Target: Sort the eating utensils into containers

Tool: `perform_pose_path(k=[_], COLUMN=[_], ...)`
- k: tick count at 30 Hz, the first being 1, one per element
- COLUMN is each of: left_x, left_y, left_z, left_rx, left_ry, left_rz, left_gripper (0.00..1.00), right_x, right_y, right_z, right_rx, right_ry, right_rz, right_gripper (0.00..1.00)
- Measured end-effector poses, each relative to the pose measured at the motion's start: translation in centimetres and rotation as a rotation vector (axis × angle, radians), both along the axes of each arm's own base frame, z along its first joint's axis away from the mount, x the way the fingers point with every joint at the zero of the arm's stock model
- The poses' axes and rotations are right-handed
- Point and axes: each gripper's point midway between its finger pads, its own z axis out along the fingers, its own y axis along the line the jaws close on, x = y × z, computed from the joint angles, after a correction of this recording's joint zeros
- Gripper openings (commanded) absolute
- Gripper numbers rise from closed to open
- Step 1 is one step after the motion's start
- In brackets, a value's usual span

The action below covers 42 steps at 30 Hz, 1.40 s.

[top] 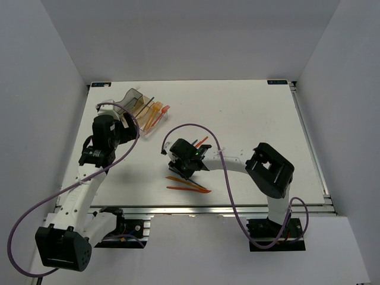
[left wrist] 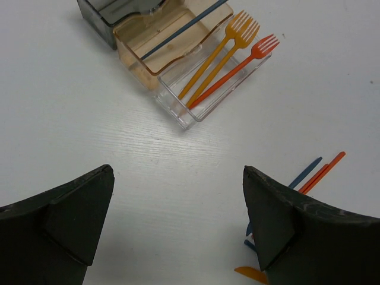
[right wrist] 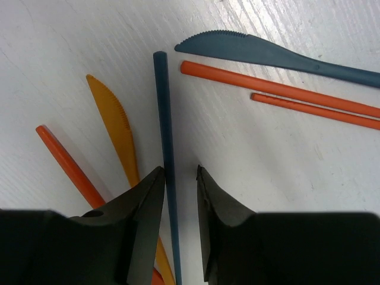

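The joined containers (top: 141, 108) stand at the back left: smoky grey (left wrist: 101, 24), amber (left wrist: 133, 62) and clear (left wrist: 178, 113). Three orange forks (left wrist: 217, 62) lie in the clear bin, and a dark blue utensil (left wrist: 184, 27) lies across the amber one. My left gripper (left wrist: 178, 172) is open and empty above bare table near the bins. My right gripper (right wrist: 180, 171) is low over loose utensils, its jaws narrowly open astride a dark blue handle (right wrist: 163, 119). Beside it lie a yellow-orange knife (right wrist: 116, 127), a red-orange handle (right wrist: 65, 160), a blue knife (right wrist: 267, 56) and two orange handles (right wrist: 279, 89).
Two orange utensils (top: 189, 189) lie near the front edge, below my right gripper (top: 181, 165). A few handles (top: 200, 142) stick out behind it. The right arm's purple cable (top: 196, 127) arcs over the middle of the table.
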Motion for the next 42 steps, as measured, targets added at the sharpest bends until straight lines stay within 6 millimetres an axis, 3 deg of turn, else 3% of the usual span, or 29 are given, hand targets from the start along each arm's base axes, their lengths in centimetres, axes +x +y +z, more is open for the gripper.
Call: perform_pose_path(k=[13,18,20,23,28,31,33,37,39,42], left_x=[0.1,0.1,0.1,-0.4,-1.8,-3.2,-4.2,-6.2,-6.5,-6.3], left_y=[-0.9,-2.0,-2.9,-4.9,-10.1,-13.4,-15.7,-19.4,-20.2,-20.3], left_z=[0.8,1.4,2.1,3.5,6.2,6.7,7.6,9.2,9.6,9.7], left_rx=[-0.023,-0.067,-0.105,-0.206,-0.532,-0.691,-0.747,-0.775,-0.772,-0.766], left_ry=[-0.031,-0.05,-0.075,-0.139,-0.295,-0.309,-0.315,-0.318,-0.322,-0.33], left_rz=[-0.045,-0.095,-0.132,-0.206,-0.398,-0.526,-0.616,-0.768,-0.797,-0.8], left_gripper=[0.98,0.98,0.98,0.98,0.98,0.98,0.98,0.96,0.93,0.81], right_x=[1.1,1.7,1.9,2.6,3.9,4.8,4.6,3.0,2.5,2.1], right_y=[-0.4,-1.8,-2.2,-2.4,-2.1,-2.5,-2.9,-1.8,-1.3,-0.9], right_z=[0.0,0.9,2.5,7.0,15.9,20.4,22.3,25.2,26.1,26.9], right_rx=[-0.033,-0.081,-0.07,0.018,0.326,0.541,0.656,0.813,0.855,0.891], right_ry=[-0.065,-0.108,-0.132,-0.185,-0.193,-0.163,-0.125,-0.052,-0.029,-0.007], right_rz=[-0.002,-0.023,-0.035,-0.067,-0.199,-0.299,-0.335,-0.314,-0.298,-0.28], right_gripper=[0.0,0.0,0.0,0.0,0.0,0.0,0.0,0.0,0.0,0.0])
